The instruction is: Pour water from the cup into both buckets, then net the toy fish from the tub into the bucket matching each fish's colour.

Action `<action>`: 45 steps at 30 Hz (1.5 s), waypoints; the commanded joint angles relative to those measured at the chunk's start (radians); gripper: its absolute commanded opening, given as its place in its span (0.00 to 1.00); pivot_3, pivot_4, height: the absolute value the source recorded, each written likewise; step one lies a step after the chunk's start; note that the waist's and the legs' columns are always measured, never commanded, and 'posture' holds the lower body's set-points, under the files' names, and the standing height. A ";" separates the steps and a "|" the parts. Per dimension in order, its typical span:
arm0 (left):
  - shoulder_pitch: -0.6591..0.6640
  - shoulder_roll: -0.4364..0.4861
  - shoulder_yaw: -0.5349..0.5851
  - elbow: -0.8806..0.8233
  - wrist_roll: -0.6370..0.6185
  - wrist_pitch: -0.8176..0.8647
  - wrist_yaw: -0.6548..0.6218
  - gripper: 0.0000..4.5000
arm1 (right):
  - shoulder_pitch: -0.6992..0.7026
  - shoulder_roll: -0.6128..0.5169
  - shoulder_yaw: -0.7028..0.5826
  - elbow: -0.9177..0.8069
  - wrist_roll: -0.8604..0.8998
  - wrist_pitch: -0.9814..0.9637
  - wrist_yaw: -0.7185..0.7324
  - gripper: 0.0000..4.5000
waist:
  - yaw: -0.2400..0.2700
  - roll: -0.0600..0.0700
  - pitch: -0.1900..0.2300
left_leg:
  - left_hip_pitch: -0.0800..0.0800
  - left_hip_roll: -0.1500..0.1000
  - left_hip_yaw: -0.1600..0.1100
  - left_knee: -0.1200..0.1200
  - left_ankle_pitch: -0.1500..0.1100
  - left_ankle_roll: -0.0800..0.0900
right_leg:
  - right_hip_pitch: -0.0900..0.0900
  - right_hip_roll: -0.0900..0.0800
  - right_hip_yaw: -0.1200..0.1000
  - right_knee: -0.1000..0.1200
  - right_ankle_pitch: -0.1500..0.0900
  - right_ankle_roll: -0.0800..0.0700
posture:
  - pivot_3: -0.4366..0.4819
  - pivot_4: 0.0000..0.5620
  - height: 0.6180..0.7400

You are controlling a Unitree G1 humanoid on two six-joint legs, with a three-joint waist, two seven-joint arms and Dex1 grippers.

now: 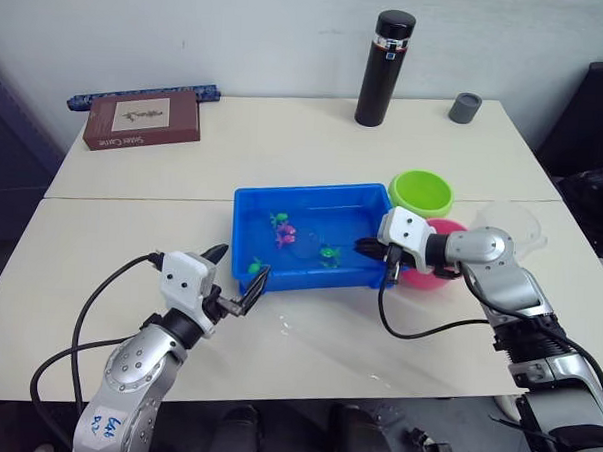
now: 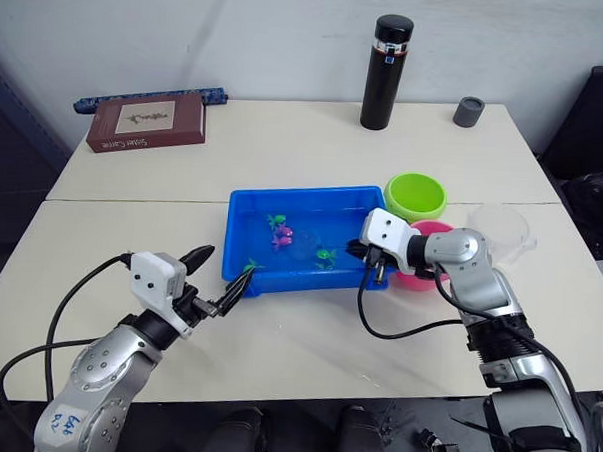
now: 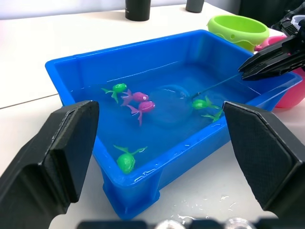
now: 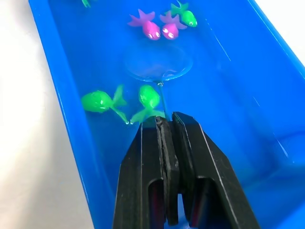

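The right gripper (image 4: 167,126) is pinched shut on the thin handle of a net (image 4: 159,62), whose clear round hoop lies in the water of the tub (image 1: 251,199), hard to make out. Counted in the tub: two pink fish (image 4: 151,29) touching each other and four green fish (image 4: 148,97), two of them just by the net's handle. The pink bucket (image 1: 449,232) is partly hidden behind the right arm, beside the green bucket (image 1: 420,191). The cup (image 1: 510,223) stands about mid-table, on the right. The left gripper (image 1: 235,279) hangs wide and empty at the tub's near left corner.
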 commanded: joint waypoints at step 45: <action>-0.131 0.115 -0.019 0.060 -0.121 -0.023 -0.238 0.99 | 0.225 -0.133 -0.421 -0.677 0.422 0.675 -0.183 0.00 | 0.005 0.000 0.000 | -0.001 0.000 -0.004 0.000 0.000 0.000 | 0.000 -0.001 0.000 -0.001 0.000 -0.001 | 0.48 0.27 1.00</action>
